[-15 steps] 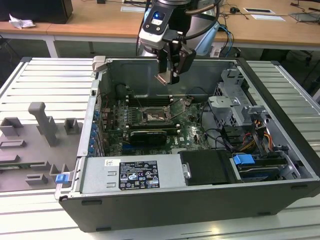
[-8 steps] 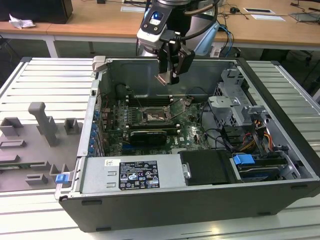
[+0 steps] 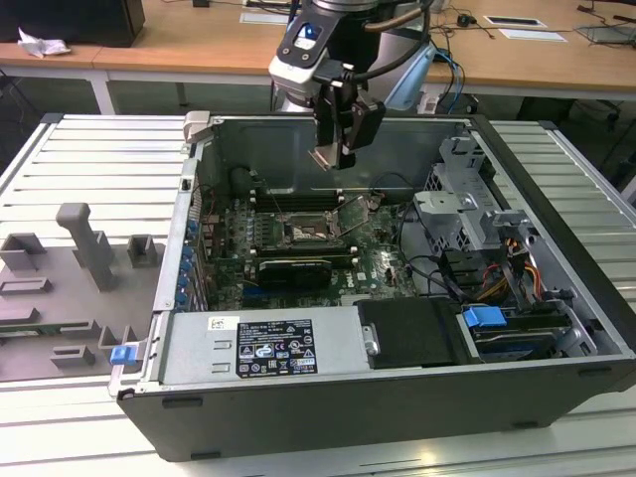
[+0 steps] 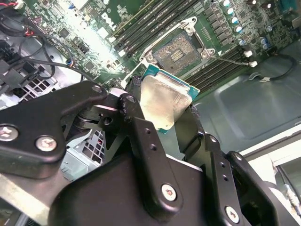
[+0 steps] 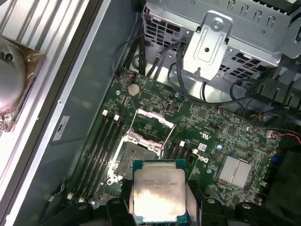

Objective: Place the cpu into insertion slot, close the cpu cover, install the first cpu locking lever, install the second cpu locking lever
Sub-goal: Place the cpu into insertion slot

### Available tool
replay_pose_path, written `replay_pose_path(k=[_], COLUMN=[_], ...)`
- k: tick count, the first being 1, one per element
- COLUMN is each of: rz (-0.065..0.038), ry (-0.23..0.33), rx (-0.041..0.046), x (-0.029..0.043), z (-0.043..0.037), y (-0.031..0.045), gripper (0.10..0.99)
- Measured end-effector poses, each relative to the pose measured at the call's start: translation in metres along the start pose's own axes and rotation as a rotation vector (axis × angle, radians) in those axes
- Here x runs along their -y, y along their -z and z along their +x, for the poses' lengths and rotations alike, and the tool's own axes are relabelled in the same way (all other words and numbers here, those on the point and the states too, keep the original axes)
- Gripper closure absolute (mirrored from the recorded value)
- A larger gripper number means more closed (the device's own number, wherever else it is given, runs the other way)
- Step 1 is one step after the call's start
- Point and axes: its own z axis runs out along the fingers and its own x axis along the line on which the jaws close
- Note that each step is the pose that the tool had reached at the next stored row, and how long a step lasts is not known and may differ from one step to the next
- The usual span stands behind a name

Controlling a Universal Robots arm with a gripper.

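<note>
inside open computer case (image 3: 397, 397), insertion slot (image 5: 134, 155) exposed, cpu cover (image 5: 151, 126) flipped open; above, claw (image 4: 162, 106) grips cpu (image 5: 157, 188).

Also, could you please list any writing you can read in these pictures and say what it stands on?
Little reads clearly enough to quote.
On the cpu, held in the gripper: faint print, unreadable.
On the white label of the power supply: print too small to read.
On the white sticker of the case wall: too small to read.
On the motherboard: white logo, "DELL".
</note>
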Motion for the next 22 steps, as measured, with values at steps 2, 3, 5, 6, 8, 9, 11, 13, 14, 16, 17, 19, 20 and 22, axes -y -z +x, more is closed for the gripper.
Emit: replay_pose_path(k=[2,3,5,6,8,9,11,13,14,16,17,19,20,22], rz=[0.0,0.0,0.0,0.0,0.0,0.0,0.0,0.001,0.001,0.001,0.001,0.001,0.001,0.001], ry=[-0.011,-0.016,-0.026,-0.031,-0.045,-0.05,-0.06,-0.071,-0.078,-0.092,-0.096,-0.105,-0.113,-0.132], rx=[0.0009,0.0014,0.0022,0.0027,0.0039,0.0043,0.0052,0.0061,0.0067,0.0078,0.0082,0.0089,0.0095,0.0109], x=[0.0,0.0,0.0,0.0,0.0,0.0001,0.0,0.0001,0.0001,0.0001,0.0001,0.0001,0.0001,0.0001], z=[0.0,0.0,0.0,0.0,0.0,0.0,0.0,0.0,0.0,0.0,0.0,0.0,0.0,0.0], y=[-0.0002,-0.0003,-0.0004,-0.0005,-0.0007,-0.0008,-0.001,-0.0012,-0.0013,-0.0015,-0.0016,-0.0017,-0.0019,-0.0021], gripper=[0.557,0.557,0.557,0.557,0.557,0.557,0.557,0.557,0.557,0.557,0.557,0.557,0.557,0.557])
